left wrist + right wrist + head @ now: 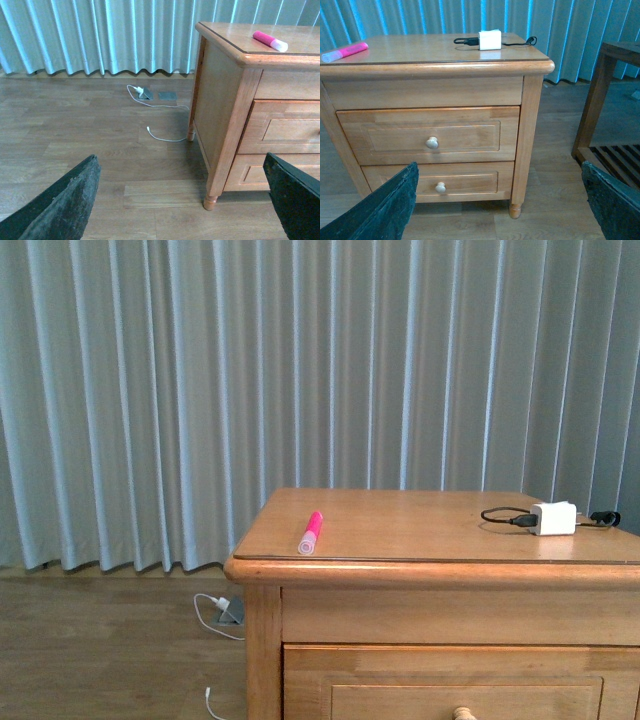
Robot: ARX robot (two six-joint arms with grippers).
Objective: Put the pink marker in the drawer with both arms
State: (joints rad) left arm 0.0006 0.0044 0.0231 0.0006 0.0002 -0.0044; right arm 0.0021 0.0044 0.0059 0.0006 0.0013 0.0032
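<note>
Pink marker (311, 533) lying on the counter (420, 530) near its front left corner, top drawer (432, 135) shut; left fingers (65, 205) and right fingers (385, 210) both spread wide, holding nothing. Likely hazards: a glancing touch rolling the round marker off the edge, or a pull on the lower knob (440, 187) instead of the upper. Count: one marker, one charger (554, 518), two drawers, two knobs.

I read no text, label, brand or number on the short bright pink plastic marker (311, 533) or the white square charger block (554, 518).
</note>
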